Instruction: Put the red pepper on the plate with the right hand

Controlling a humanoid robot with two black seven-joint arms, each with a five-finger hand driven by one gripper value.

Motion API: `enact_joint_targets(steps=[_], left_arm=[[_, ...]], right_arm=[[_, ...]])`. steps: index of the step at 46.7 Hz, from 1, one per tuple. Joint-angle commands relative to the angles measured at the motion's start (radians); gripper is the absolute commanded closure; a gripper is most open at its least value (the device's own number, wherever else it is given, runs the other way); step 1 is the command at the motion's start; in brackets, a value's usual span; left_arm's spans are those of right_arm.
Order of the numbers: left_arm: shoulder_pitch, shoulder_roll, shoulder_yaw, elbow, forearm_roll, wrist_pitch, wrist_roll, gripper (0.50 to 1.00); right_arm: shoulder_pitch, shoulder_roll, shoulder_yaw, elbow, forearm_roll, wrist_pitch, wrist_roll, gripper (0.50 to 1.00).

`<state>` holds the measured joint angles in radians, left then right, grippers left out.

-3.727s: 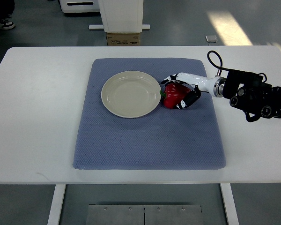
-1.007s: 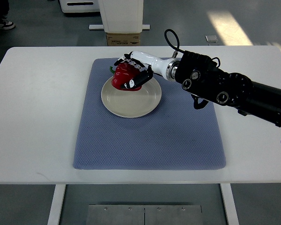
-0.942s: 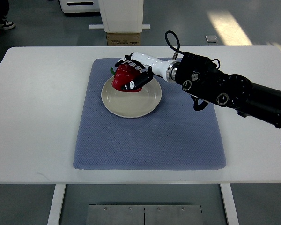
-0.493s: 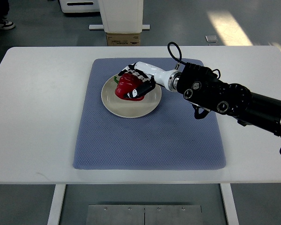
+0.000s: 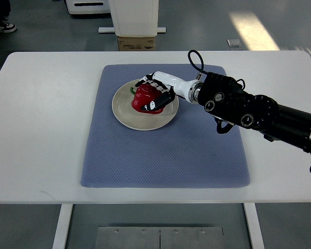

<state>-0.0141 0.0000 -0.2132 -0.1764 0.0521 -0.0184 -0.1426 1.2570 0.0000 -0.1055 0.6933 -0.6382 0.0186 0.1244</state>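
Observation:
The red pepper (image 5: 143,99) rests on the cream plate (image 5: 125,113), on its right half, its green stem pointing left. My right hand (image 5: 156,94) comes in from the right edge and is curled around the pepper's right side, fingers over its top and thumb at the front. The plate lies on the upper middle of a blue mat (image 5: 166,150). The left arm is out of view.
The mat lies on a white table (image 5: 41,119). A cardboard box (image 5: 136,43) and a white pedestal (image 5: 135,15) stand on the floor beyond the table's far edge. The black right forearm (image 5: 259,115) lies across the mat's upper right corner.
The right hand carried the pepper from the mat right of the plate over to the plate, then lowered it and drew it slightly right. It now rests on the plate, still grasped.

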Motion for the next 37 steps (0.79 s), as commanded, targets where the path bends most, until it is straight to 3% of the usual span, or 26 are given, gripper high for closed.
enact_joint_targets(steps=[1,9,17,32,37], left_arm=[[0.000,0.000,0.000,0.000,0.000,0.000,0.000,0.500],[0.000,0.000,0.000,0.000,0.000,0.000,0.000,0.500],[0.000,0.000,0.000,0.000,0.000,0.000,0.000,0.500],[-0.001,0.000,0.000,0.000,0.000,0.000,0.000,0.500],[0.000,0.000,0.000,0.000,0.000,0.000,0.000,0.500]], right_arm=[[-0.002,0.000,0.000,0.000,0.000,-0.002,0.001,0.961],[-0.013,0.000,0.000,0.000,0.002,-0.002,0.001,0.842],[-0.013,0.000,0.001,0.000,0.002,-0.002,0.001,0.775],[-0.013,0.000,0.013,0.000,0.005,-0.022,0.008,0.517],[-0.014,0.000,0.026,-0.001,0.006,-0.029,0.008,0.507]])
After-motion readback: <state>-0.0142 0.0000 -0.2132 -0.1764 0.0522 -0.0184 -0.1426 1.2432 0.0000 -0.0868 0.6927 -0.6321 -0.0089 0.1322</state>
